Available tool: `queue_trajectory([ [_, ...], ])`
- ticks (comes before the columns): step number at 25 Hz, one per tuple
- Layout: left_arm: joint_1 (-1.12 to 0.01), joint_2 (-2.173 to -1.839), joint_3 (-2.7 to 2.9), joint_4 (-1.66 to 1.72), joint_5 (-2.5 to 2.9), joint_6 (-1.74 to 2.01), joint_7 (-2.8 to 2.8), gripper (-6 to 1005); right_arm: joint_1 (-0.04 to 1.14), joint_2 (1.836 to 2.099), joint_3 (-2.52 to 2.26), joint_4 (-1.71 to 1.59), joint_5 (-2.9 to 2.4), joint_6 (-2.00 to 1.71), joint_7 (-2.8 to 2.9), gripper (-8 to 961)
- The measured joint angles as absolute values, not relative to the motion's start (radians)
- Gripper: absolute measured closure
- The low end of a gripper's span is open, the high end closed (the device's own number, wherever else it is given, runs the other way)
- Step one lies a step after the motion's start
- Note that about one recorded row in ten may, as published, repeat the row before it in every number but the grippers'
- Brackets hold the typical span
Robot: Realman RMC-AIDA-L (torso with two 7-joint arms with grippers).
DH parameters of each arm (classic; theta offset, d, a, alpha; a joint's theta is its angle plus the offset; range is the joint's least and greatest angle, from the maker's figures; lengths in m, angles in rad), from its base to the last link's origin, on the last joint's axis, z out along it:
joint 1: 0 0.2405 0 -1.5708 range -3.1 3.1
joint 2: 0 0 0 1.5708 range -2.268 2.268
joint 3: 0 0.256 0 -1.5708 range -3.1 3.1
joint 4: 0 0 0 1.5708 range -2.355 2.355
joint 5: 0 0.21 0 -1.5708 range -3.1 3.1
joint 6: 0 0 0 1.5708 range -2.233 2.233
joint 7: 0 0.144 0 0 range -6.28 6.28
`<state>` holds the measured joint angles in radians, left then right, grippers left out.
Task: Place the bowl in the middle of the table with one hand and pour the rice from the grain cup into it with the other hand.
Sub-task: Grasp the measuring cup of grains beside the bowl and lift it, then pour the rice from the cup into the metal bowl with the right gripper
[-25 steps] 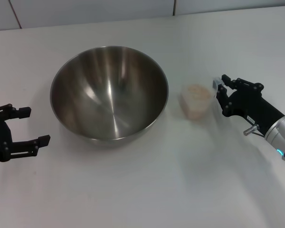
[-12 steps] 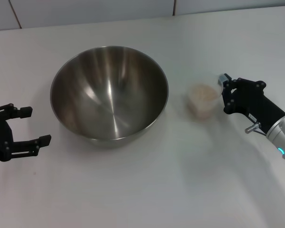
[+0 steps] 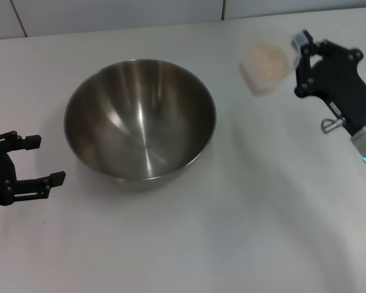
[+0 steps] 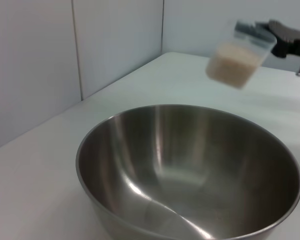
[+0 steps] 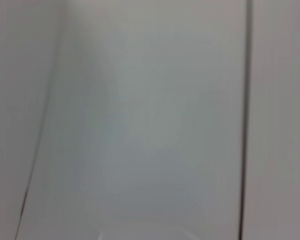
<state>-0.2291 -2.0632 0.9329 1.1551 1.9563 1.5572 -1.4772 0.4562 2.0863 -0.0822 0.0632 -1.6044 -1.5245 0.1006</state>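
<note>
The steel bowl [image 3: 140, 119] stands on the white table [image 3: 189, 244], empty; it also fills the left wrist view [image 4: 190, 170]. My right gripper [image 3: 299, 58] is shut on the grain cup [image 3: 266, 66] and holds it in the air, up and to the right of the bowl. The cup is partly filled with pale rice [image 3: 266, 59]. The left wrist view shows the cup [image 4: 235, 62] raised above the bowl's far side, slightly tilted. My left gripper [image 3: 41, 160] is open and empty, to the left of the bowl, apart from it.
A grey wall with panel seams [image 3: 110, 12] runs along the far edge of the table. The right wrist view shows only blurred wall panels [image 5: 150, 120].
My right gripper has lifted the grain cup off the table and carried it up and away. The bowl and the left gripper have not moved.
</note>
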Motion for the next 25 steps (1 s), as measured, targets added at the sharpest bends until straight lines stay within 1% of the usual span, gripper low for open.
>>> queue_trajectory([
  [3,-0.23,-2.063,0.934,1.155,1.956,1.557,-1.477,135,0.512,2.087,-0.067,0.122,-1.604,-1.551,-0.096,943],
  [7,-0.23,-2.064,0.934,1.155,1.957,1.557,-1.478,136,0.581,2.088,-0.05,0.246,-1.604,-1.537,-0.502,943],
  [13,-0.231,-2.063,0.934,1.157,1.959,1.559,-1.489,138,0.625,2.092,-0.014,0.393,-1.615,-1.519,-1.225,943],
  [16,-0.233,-2.063,0.934,1.157,1.961,1.559,-1.489,138,0.634,2.092,-0.018,0.404,-1.628,-1.517,-1.367,944],
  [25,-0.238,-2.063,0.934,1.157,1.962,1.561,-1.49,138,0.641,2.092,-0.011,0.401,-1.755,-1.461,-1.566,944],
])
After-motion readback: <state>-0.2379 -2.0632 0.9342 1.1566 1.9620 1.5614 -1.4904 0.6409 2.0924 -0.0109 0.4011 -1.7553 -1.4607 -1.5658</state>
